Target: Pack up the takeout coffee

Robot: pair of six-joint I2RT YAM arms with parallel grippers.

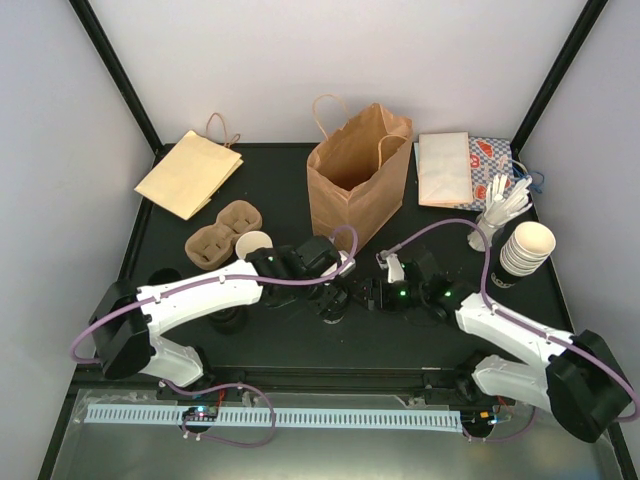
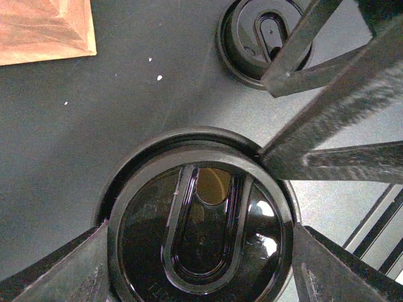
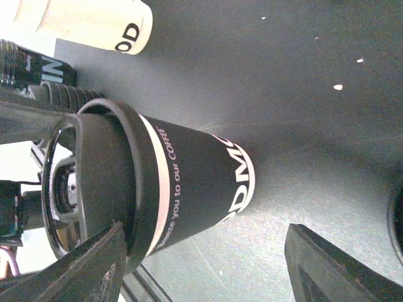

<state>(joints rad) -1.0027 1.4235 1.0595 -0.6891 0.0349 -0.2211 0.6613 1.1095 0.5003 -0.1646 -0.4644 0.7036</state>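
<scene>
Left gripper (image 2: 200, 246) fingers bracketing a glossy black round lid (image 2: 201, 217), clamped or not cannot tell; right gripper (image 3: 208, 259) fingers apart.
Takeout coffee (image 3: 189, 182) just in front of the creased brown paper bag (image 1: 355, 185): tapered matte black paper cup, white band, white lettering, ridged plastic lid, amber-brown showing through the round sip hole. White paper cup (image 1: 253, 243) front-left of the bag, unlidded.

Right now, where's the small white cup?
Top view, left of centre: the white cup stands upright just right of the brown cup carrier and left of the open paper bag.
</scene>
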